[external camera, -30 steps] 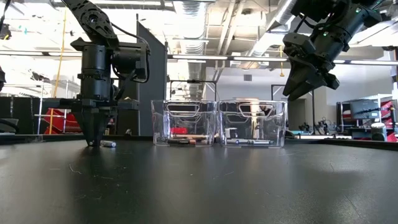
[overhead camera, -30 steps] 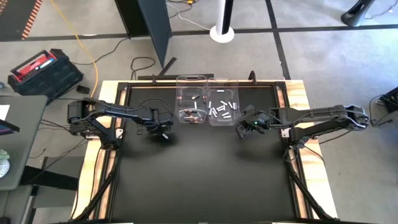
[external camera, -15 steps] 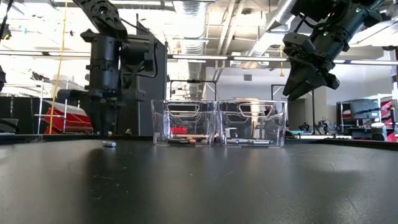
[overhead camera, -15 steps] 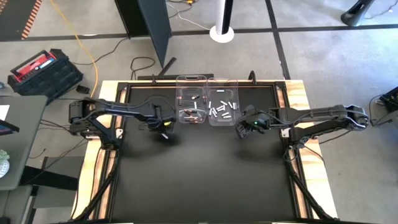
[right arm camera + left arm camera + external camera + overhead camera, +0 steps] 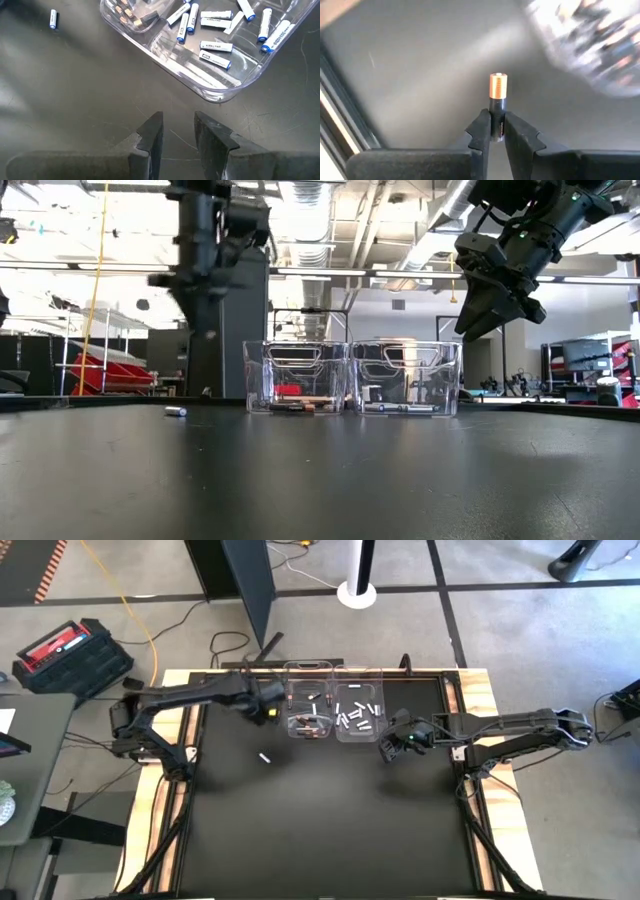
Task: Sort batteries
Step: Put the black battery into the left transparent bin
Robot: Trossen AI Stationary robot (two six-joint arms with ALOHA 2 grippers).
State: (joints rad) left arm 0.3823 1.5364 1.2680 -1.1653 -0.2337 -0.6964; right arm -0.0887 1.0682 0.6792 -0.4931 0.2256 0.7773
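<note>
The black table mat [image 5: 320, 820] carries two clear plastic bins set side by side at its far edge, presumably so each kind of cell has its own home. The left bin [image 5: 307, 710] holds dark cells with copper tops [image 5: 125, 11]; the right bin [image 5: 360, 712] holds white cells with blue ends [image 5: 216, 46], and on several of these the word KIRKLAND can be read in the right wrist view.

The left gripper [image 5: 493, 132] is raised above the mat beside the left bin, its fingers pinching a copper-topped battery [image 5: 497, 102] by its black lower half, so that the copper end sticks out clear of the fingertips. Held this way and this high, it looks ready to be carried over the bin wall and dropped among the matching dark cells. No print is legible on it.

The right gripper [image 5: 177, 131] hangs just beside the right bin, off the mat, fingers partly spread with nothing between them; it seems to be waiting.

One loose white battery [image 5: 265, 756] lies alone on the mat, well apart from both bins, not yet sorted; it probably belongs in the right bin. Its label is too small to read.
</note>
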